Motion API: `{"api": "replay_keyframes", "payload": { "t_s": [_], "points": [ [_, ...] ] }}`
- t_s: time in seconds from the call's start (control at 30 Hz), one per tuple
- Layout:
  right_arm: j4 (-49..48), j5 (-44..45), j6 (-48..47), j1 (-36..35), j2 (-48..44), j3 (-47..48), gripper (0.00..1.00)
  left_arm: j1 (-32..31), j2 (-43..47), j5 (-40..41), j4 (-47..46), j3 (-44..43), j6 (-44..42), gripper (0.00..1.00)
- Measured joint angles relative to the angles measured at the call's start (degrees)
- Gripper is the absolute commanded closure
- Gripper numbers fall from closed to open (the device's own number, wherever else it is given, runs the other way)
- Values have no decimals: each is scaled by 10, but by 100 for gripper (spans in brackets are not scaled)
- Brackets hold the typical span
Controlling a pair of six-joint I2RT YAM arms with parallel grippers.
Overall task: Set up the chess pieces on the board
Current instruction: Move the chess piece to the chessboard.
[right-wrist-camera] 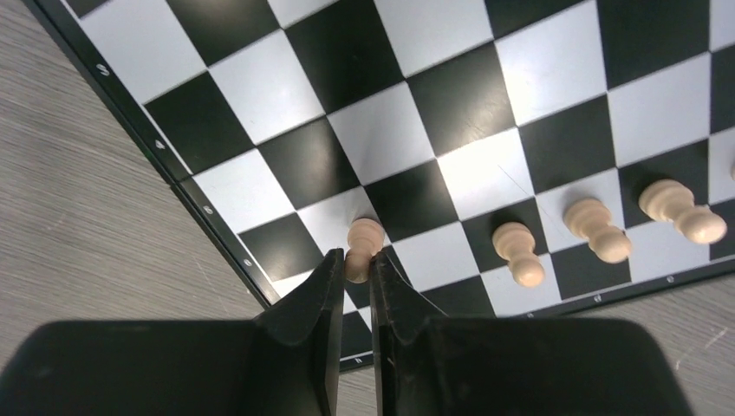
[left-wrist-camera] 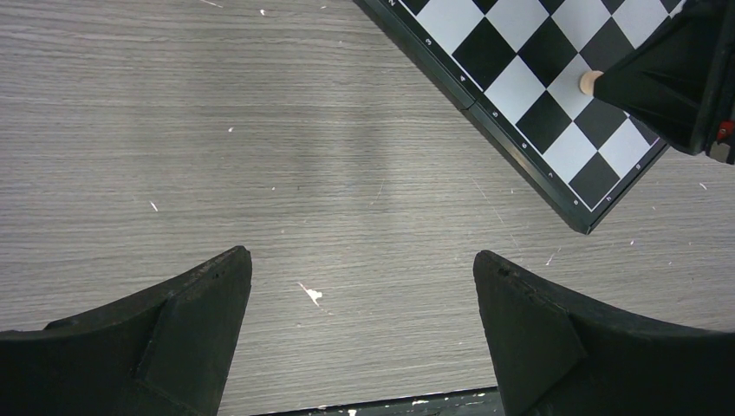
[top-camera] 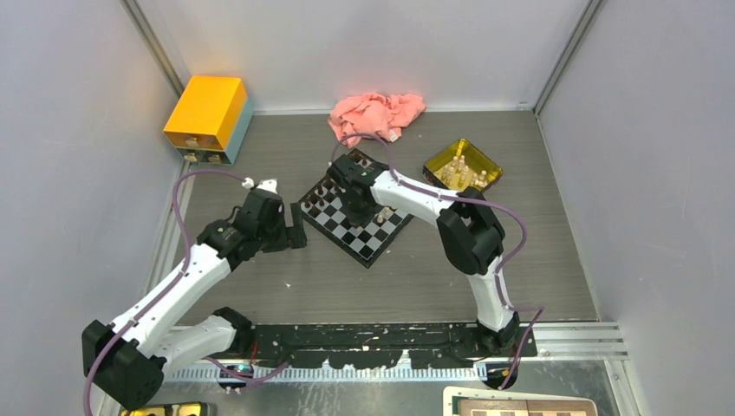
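Just inside board (right-wrist-camera: 459, 95) edge: gripper (right-wrist-camera: 355, 262), pawn (right-wrist-camera: 365, 234).

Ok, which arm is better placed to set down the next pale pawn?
Right: the right tool is shut on a pale pawn above the board; the left tool hangs open over the table.

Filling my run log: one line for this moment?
right gripper: shut on pale pawn, near board edge | left gripper: open, over table | standing nearby: three pale pawns
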State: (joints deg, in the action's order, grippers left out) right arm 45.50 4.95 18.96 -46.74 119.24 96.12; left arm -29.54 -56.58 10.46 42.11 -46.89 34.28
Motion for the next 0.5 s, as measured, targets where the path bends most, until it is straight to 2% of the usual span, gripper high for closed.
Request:
{"api": "replay_keyframes", "payload": {
  "t_s": [0.5],
  "points": [
    [-4,19,9,16,-40,-55,87,0,1,-3,0,0,1,0]
  ]
}}
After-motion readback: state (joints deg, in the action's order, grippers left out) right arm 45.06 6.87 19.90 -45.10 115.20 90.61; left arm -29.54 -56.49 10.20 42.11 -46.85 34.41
